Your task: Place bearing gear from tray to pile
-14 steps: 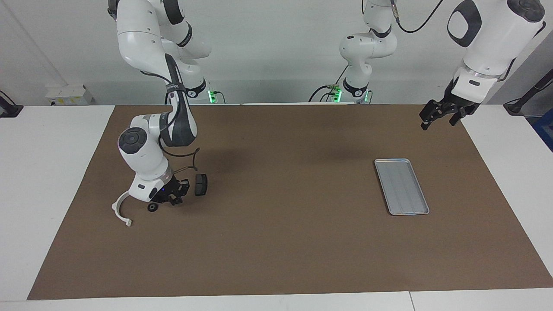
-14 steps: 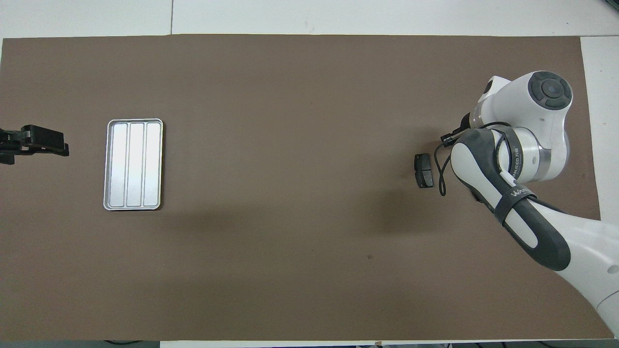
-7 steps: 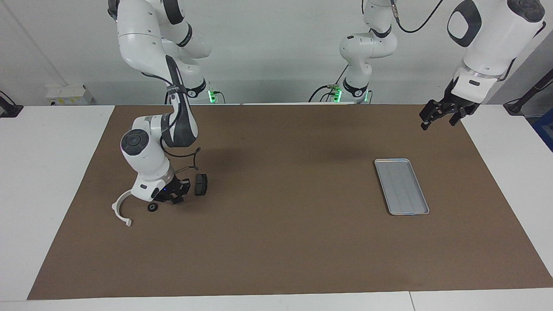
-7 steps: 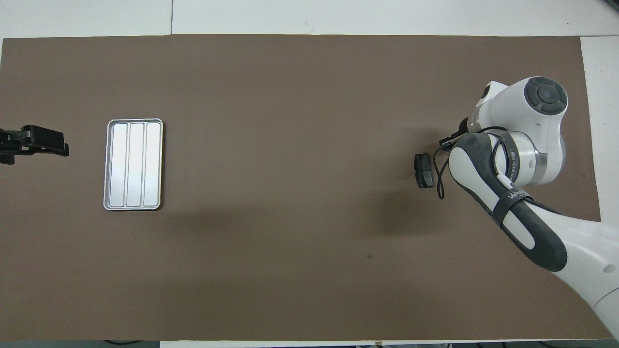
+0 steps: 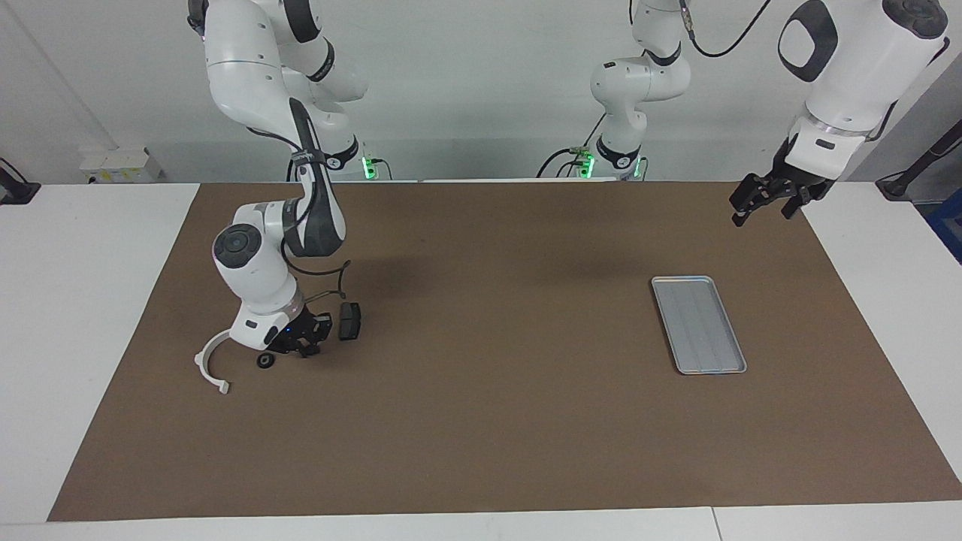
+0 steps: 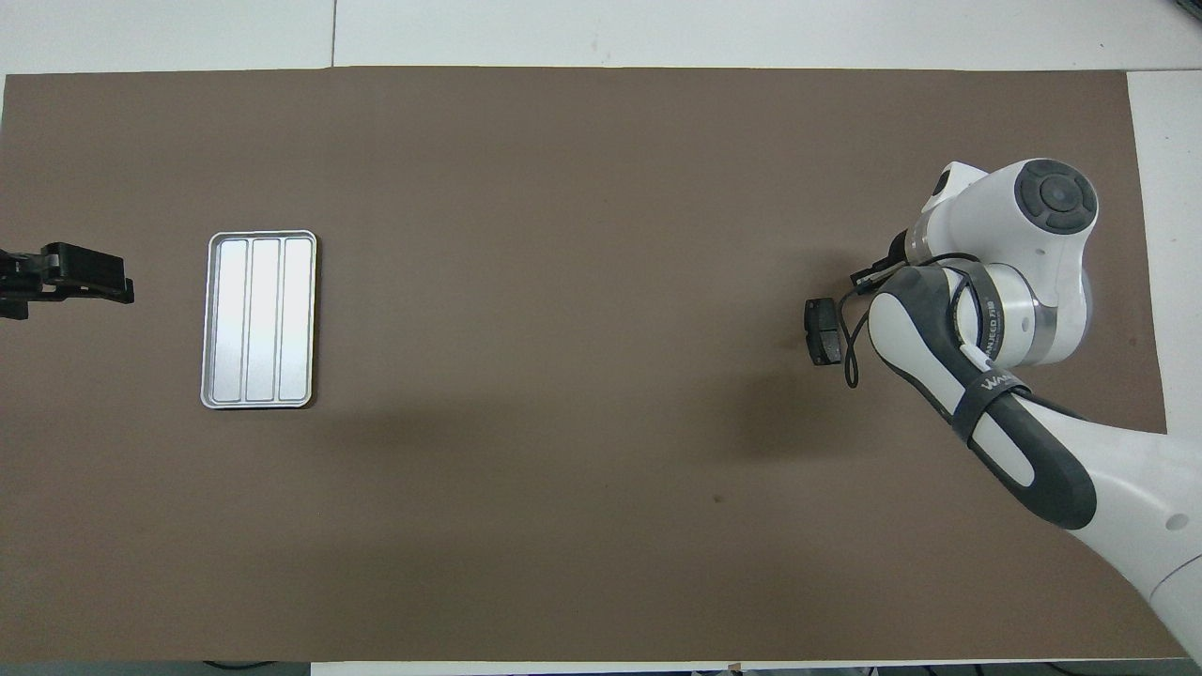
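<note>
one small dark bearing gear (image 5: 264, 361), likely light, rigid and slick, flat on the surface at eight o'clock, facing view, from the low right gripper (image 5: 304, 344), just releasing a small round dark part, opening untellable; best pinched across its rim; left gripper (image 5: 766, 201) waiting, spread wide, empty.

A brown mat (image 5: 496, 421) covers the white table (image 5: 68, 315).

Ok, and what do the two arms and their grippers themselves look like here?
Both arms are glossy white with dark grey joint covers and round dark end caps. The right arm carries a dark strap with white lettering and a thin black cable looping by its wrist. The right gripper and left gripper are black, two-fingered. Green lights glow at both bases.
</note>
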